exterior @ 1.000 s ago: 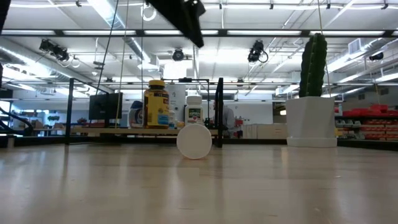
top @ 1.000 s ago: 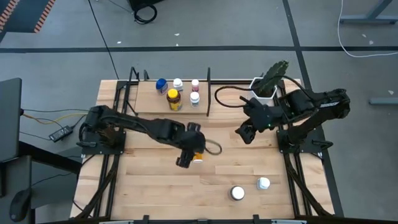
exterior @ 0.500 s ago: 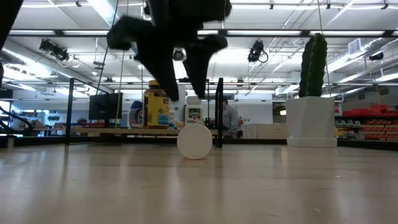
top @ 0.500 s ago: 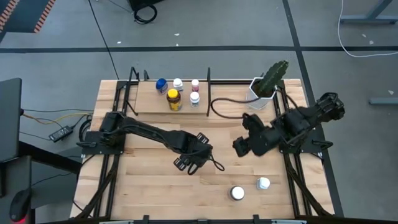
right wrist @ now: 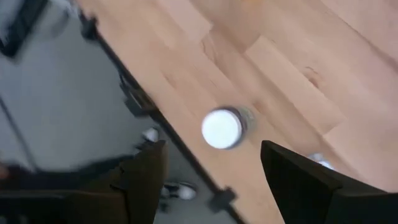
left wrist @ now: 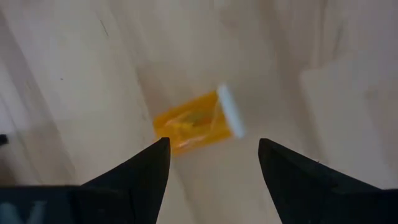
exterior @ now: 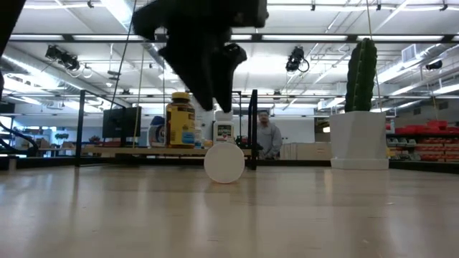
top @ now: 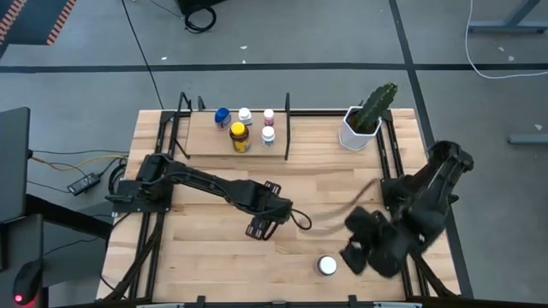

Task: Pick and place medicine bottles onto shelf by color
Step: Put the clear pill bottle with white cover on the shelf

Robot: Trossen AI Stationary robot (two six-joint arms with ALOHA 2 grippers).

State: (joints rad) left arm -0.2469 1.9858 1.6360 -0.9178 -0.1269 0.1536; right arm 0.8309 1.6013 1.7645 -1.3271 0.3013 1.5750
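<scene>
Left hand (left wrist: 211,155) spread above lying orange bottle (left wrist: 198,121), bare table (top: 205,248) around.

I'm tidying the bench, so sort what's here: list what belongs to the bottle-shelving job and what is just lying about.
Job:
- shelf
- five bottles on it, including the amber one and blue one
- orange bottle, lying below the open left gripper
- white-capped bottle, below the open right gripper

Lying about:
- cactus pot
- black cable

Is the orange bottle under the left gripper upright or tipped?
Tipped. In the left wrist view the orange bottle lies on its side on the table, white cap sideways, between the open left gripper fingers.
</scene>
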